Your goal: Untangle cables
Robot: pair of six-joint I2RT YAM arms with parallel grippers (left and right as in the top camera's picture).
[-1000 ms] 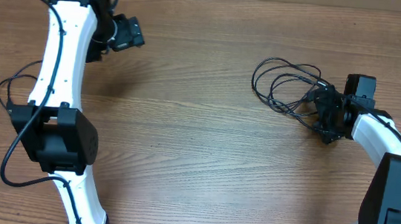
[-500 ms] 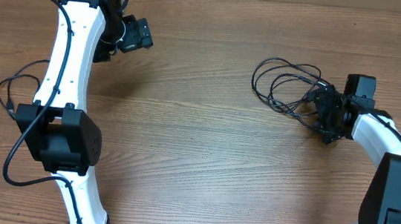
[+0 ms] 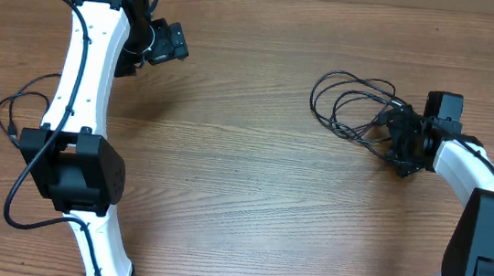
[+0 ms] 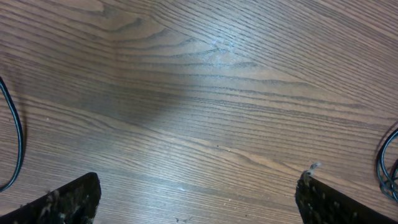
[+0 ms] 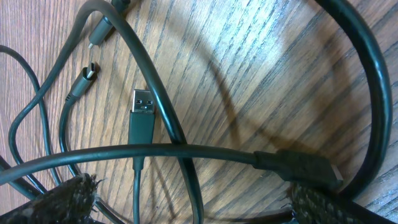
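While the left arm was swinging a little toward the right in the upper left of the overhead frame a second ago, it is now sitting still. Its left hand [image 3: 167, 41] is gaping fully wide over bare tabletop [image 3: 243, 174] and gripping nothing. On the other side nothing is moving at all: the cables [image 3: 351, 108] are lying in the same loose bundle of loops in the upper right of the overhead frame. The right hand [image 3: 400, 140] is waiting at their right edge, spread just as wide. In the right wrist view its fingers are straddling several crossing strands and a flat plug [image 5: 142, 109], but they are not pinching any of them. I am reading this as the approach finishing, not the untangling starting: the cords are still knotted together, and the left hand is hanging well apart from them.
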